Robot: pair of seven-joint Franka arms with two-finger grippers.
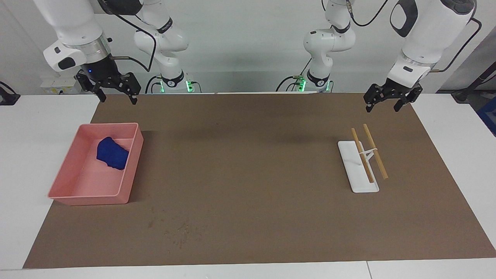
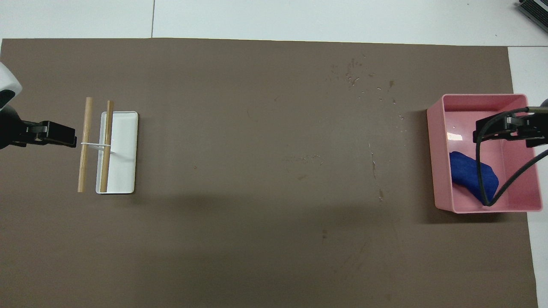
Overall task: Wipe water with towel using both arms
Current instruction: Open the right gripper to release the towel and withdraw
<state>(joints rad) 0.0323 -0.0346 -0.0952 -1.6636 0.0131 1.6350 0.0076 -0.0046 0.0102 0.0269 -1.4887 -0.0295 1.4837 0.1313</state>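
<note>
The blue towel (image 1: 112,153) lay bunched in the pink tray (image 1: 130,170) at the right arm's end of the brown mat (image 1: 248,174). Faint water droplets (image 2: 364,81) speckled the mat beside the tray, farther from the robots. The right gripper (image 1: 115,94) hung open above the tray's nearer edge; the left gripper (image 1: 387,104) hung open near a white tray (image 1: 350,162) bearing two tied wooden sticks (image 1: 375,156).

Fuzzy cloth towel (image 1: 112,153), glossy plastic tray (image 1: 133,162)

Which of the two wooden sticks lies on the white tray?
Neither; a white stand holds both sticks up in the air.
</note>
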